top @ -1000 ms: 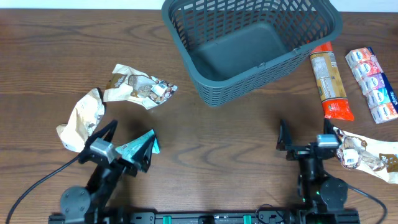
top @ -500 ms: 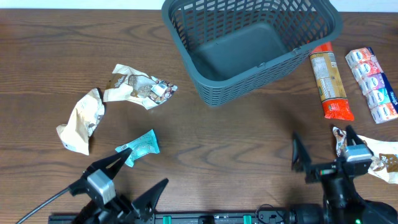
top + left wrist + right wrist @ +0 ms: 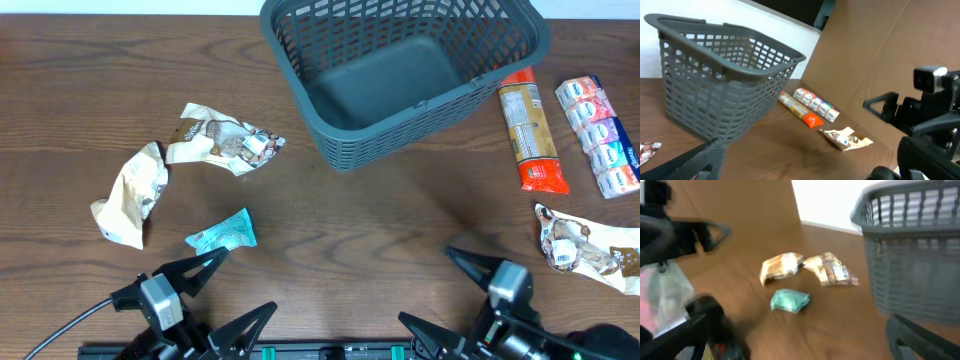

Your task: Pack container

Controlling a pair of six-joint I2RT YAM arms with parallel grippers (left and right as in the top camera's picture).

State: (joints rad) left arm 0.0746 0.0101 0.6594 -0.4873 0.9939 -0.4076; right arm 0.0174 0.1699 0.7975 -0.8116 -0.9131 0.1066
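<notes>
Packing unstarted: grey-blue lattice plastic basket [image 3: 420, 120] empty.
Our left gripper [image 3: 250, 281] and right gripper [image 3: 425, 288] gape; next we grasp the teal packet [image 3: 224, 234].

Dark brown wood-grain table [image 3: 380, 230]; white wall [image 3: 825, 200] beyond far edge; soft even light

Left gripper [image 3: 248, 283] and right gripper [image 3: 425, 285]: matte black, with tapered triangular fingers. Pale grey boxy camera block [image 3: 158, 297] at each wrist. Thin black cable [image 3: 75, 315] off left arm. Black base rail [image 3: 330, 351], green marks.
</notes>
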